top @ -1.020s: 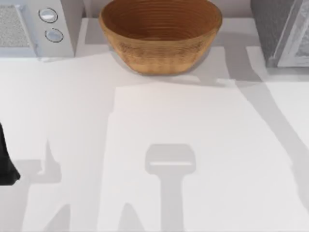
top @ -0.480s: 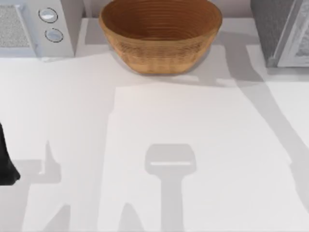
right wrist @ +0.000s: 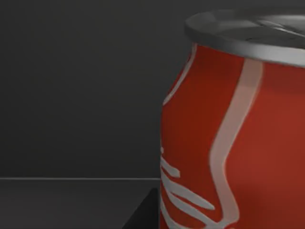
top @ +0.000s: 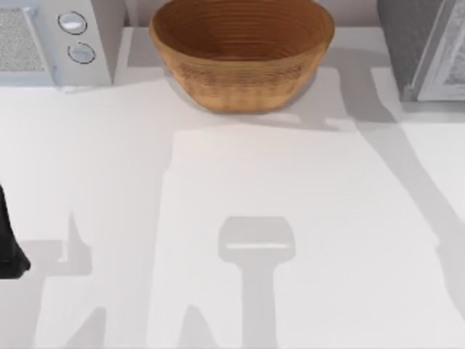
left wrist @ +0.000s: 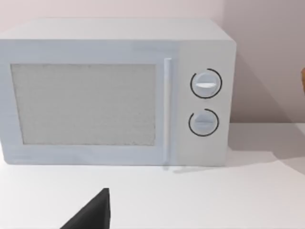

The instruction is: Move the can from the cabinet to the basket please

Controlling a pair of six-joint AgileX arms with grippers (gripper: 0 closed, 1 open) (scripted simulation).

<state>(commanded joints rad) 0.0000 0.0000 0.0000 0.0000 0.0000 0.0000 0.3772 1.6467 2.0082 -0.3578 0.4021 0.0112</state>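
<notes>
The can stands upright in a dark interior, very close in front of the right wrist camera, with a dark fingertip just beside its lower side; whether the right gripper's fingers are closed on it cannot be told. The basket sits at the table's far edge, between the white microwave at left and the cabinet at right. The left arm is parked at the table's left edge, its fingers' state unreadable.
</notes>
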